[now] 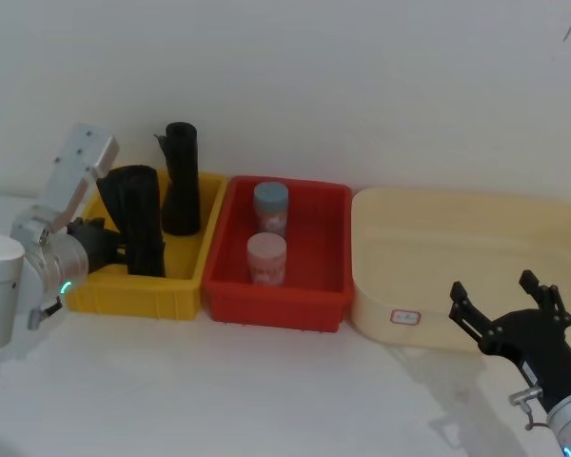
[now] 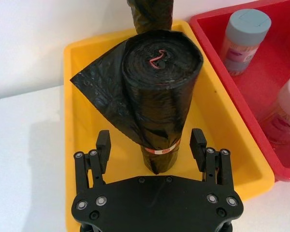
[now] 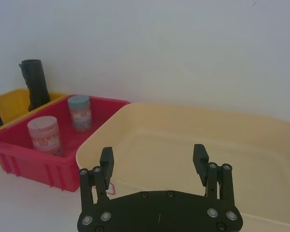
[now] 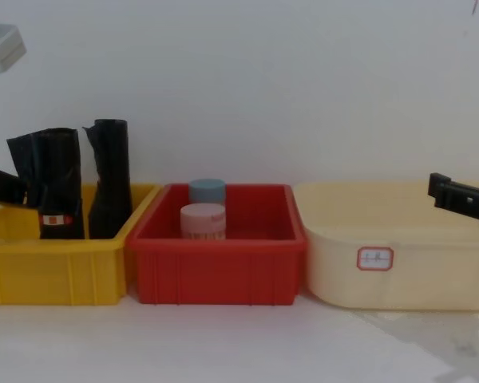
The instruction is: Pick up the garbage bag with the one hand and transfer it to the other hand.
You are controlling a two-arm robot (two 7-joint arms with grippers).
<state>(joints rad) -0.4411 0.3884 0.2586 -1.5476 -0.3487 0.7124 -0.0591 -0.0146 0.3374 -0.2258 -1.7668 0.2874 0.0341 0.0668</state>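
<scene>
Here, left pincer (image 2: 151, 137) agape astride the garbage bag (image 2: 157, 92)

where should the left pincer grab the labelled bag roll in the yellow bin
Low on the roll, at the label band, where it is wound tight. It stands upright, so come in level from the robot's side with the open left pincer straddling it. Avoid the loose flap.

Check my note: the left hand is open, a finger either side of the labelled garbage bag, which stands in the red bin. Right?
Not quite. The left wrist view shows the garbage bag standing in the yellow bin, not the red one. The left hand is open, a finger either side.
</scene>
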